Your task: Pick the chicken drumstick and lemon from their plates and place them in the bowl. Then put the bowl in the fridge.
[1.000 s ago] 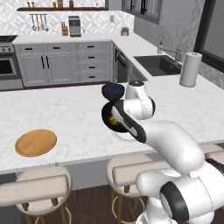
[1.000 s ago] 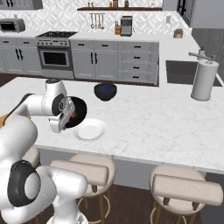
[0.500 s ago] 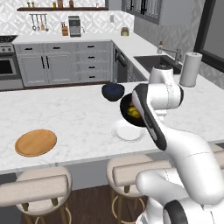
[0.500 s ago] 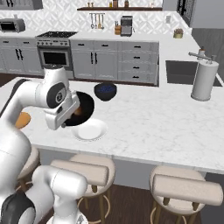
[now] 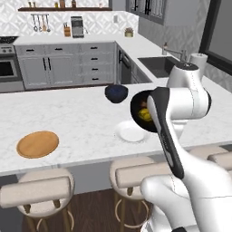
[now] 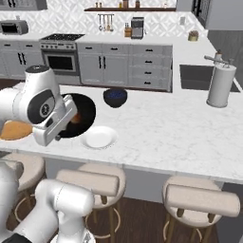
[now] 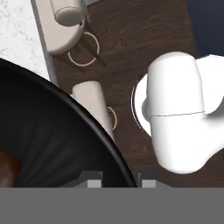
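Note:
My gripper (image 7: 118, 181) is shut on the rim of the black bowl (image 5: 137, 105), which hangs tilted above the counter's front edge near the white plate (image 5: 130, 132). The lemon (image 5: 145, 113) shows yellow inside the bowl. The chicken drumstick (image 6: 74, 118) lies in the bowl (image 6: 81, 112) as a reddish-brown patch, and it also shows in the hand view (image 7: 8, 169) beside the bowl's dark wall (image 7: 57, 135). Both plates are bare: the white plate (image 6: 98, 137) and the tan wooden plate (image 5: 38, 144). The fridge is out of view.
A small dark blue bowl (image 5: 117, 93) stands on the marble counter (image 5: 77, 118) behind the white plate. A paper towel roll (image 6: 221, 85) and a sink (image 5: 158, 66) are at the right. Stools (image 5: 36, 191) line the counter's front; the hand view looks down on a stool (image 7: 65, 26) and the wooden floor.
The arm has swung the bowl to the right and up, from over the counter's middle to above the white plate's near side. The plates and the blue bowl have stayed put.

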You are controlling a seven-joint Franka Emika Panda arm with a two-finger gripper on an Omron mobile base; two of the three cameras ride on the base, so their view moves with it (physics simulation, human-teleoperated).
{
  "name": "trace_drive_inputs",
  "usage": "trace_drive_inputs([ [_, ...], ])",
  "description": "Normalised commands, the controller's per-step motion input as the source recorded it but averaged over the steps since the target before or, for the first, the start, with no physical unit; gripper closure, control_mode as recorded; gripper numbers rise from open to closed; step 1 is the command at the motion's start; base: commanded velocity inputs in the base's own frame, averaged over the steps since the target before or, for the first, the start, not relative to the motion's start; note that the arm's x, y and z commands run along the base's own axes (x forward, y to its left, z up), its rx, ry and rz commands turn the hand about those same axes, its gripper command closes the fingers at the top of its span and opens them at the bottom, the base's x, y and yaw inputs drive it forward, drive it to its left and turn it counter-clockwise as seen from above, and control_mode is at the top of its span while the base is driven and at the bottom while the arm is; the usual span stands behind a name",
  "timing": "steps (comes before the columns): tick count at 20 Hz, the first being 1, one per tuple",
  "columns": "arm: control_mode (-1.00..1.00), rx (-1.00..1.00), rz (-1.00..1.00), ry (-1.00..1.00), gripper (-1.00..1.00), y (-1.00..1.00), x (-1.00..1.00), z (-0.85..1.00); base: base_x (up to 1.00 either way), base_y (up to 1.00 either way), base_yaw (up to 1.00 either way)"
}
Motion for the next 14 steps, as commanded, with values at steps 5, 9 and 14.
trace_drive_inputs([
  [5,1.0,0.0,0.0,0.0,1.0,0.0,0.0,0.0,-0.95,0.78,0.14],
  [9,1.0,0.0,0.0,0.0,1.0,0.0,0.0,0.0,-0.39,1.0,0.6],
  [14,1.0,0.0,0.0,0.0,1.0,0.0,0.0,0.0,-0.03,0.81,0.8],
])
